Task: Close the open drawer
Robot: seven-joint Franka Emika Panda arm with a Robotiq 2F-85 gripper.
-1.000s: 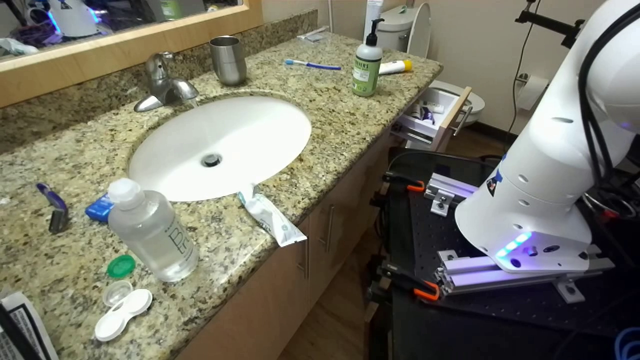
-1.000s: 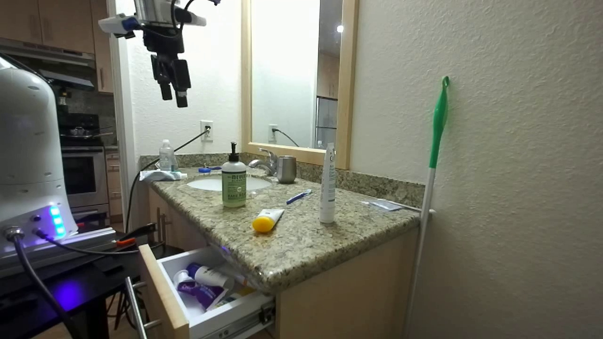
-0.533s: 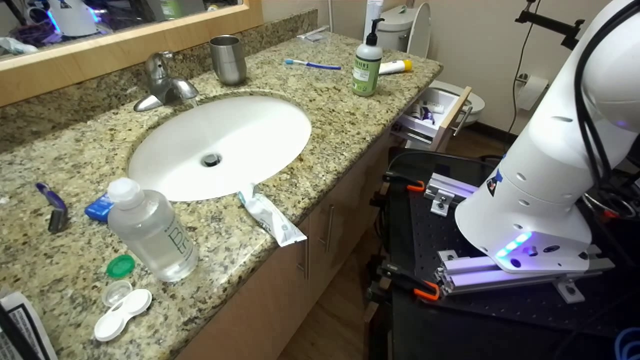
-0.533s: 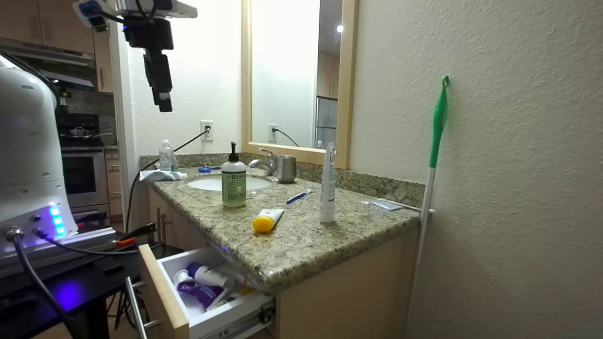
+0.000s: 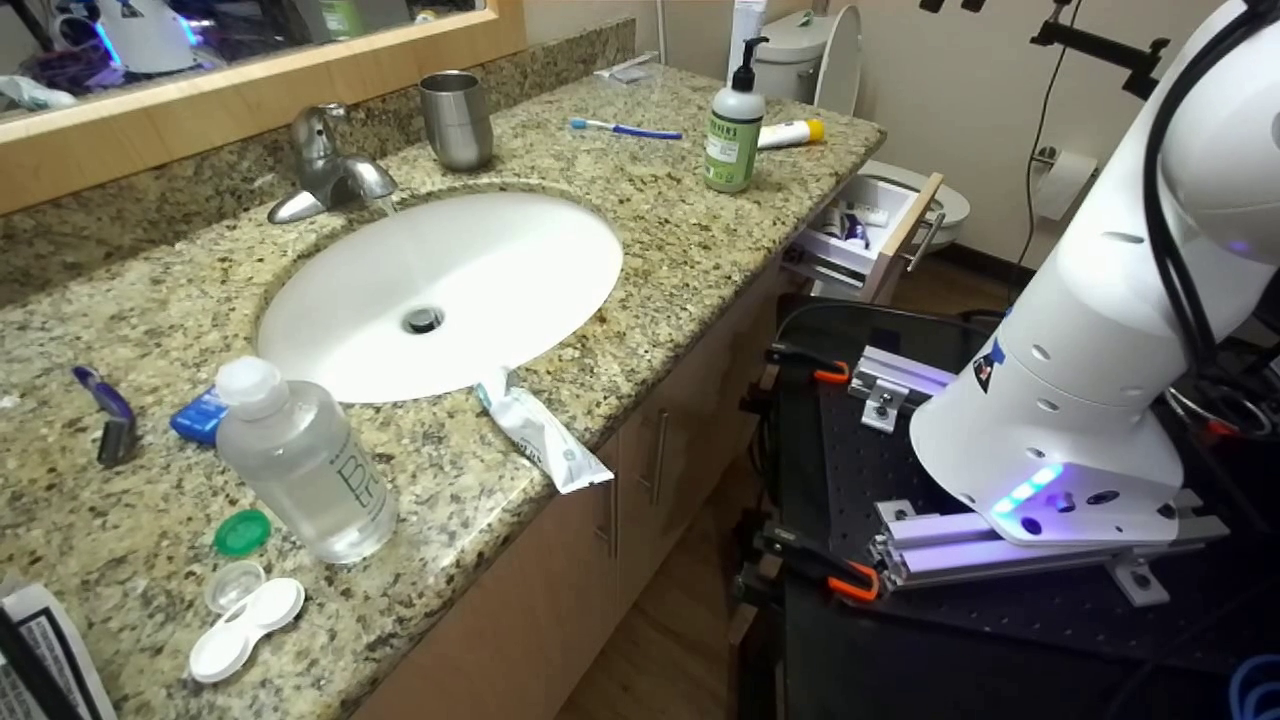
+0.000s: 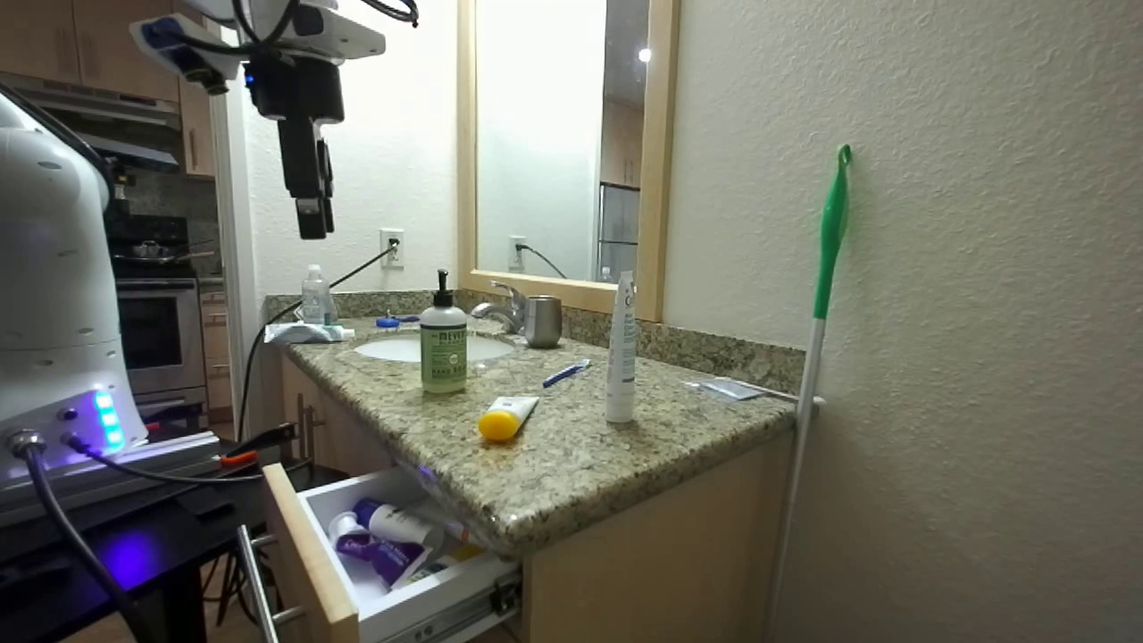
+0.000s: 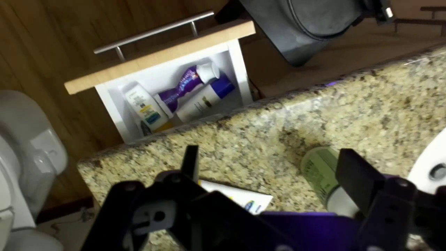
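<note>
The drawer stands pulled out at the counter's near corner. Its wooden front with a bar handle and its white inner sides show in both exterior views (image 5: 905,228) (image 6: 308,554) and in the wrist view (image 7: 167,55). Tubes and bottles lie inside it. My gripper (image 6: 314,230) hangs in the air high above the counter in an exterior view, apart from the drawer and touching nothing. In the wrist view my gripper (image 7: 268,158) is open, with its fingers wide apart and nothing between them. The drawer lies beyond the fingertips there, past the counter edge.
On the granite counter (image 6: 571,464) stand a green soap bottle (image 6: 444,348), a white upright tube (image 6: 622,357), a yellow-capped tube (image 6: 507,420) and a metal cup (image 6: 543,321). The robot base table (image 5: 850,640) stands close beside the drawer. A toilet (image 7: 28,139) is on its other side.
My gripper has turned about its axis, so its fingers now line up nearly edge-on in an exterior view. It has also come lower. The drawer has not moved.
</note>
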